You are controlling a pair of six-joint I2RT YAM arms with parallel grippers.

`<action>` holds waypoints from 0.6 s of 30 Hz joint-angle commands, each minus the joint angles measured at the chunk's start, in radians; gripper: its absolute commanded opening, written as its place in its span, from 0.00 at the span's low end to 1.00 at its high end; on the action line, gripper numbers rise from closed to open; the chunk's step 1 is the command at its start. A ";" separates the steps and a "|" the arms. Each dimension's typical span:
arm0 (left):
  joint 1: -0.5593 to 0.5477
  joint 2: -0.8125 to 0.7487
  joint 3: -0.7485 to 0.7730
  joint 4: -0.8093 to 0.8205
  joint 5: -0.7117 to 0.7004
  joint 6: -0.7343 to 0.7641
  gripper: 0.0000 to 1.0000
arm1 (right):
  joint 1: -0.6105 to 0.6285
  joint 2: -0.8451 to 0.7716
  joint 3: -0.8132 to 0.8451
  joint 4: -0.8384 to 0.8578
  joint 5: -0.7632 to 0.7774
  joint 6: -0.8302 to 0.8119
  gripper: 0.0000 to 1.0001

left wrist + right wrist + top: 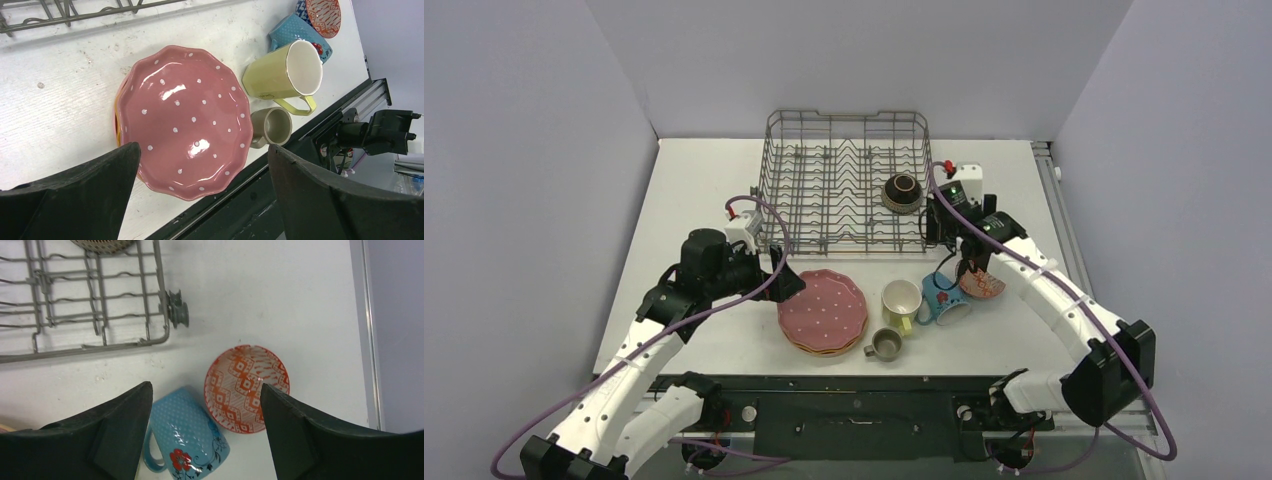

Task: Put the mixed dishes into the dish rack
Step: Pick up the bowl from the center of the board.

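The grey wire dish rack [844,180] sits at 12 o'clock on the white table [699,185], a dark brown bowl [902,192] inside it toward its 4 o'clock side. The rest lies outside, at the rack's 6 o'clock. The left gripper [203,149] hangs over the pink scalloped dotted plate [185,120] topping a stack, fingers wide apart and holding nothing. At the plate's 3 o'clock lie a yellow mug [280,72] and a small grey-olive mug [272,126]. The right gripper [206,389] is spread too, empty, above a blue floral mug [187,432] and a red-patterned bowl [246,387].
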 commanded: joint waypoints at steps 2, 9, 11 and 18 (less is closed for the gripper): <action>0.007 -0.021 0.010 0.009 -0.006 0.022 0.96 | -0.020 -0.126 -0.130 -0.013 -0.013 0.100 0.74; 0.007 -0.028 0.007 0.007 -0.010 0.019 0.96 | -0.045 -0.172 -0.253 0.027 -0.061 0.182 0.74; 0.007 -0.032 0.006 0.007 -0.013 0.018 0.96 | -0.054 -0.171 -0.277 0.050 -0.076 0.200 0.73; 0.007 -0.043 -0.002 0.008 -0.021 0.012 0.96 | -0.106 -0.108 -0.324 0.130 -0.144 0.246 0.69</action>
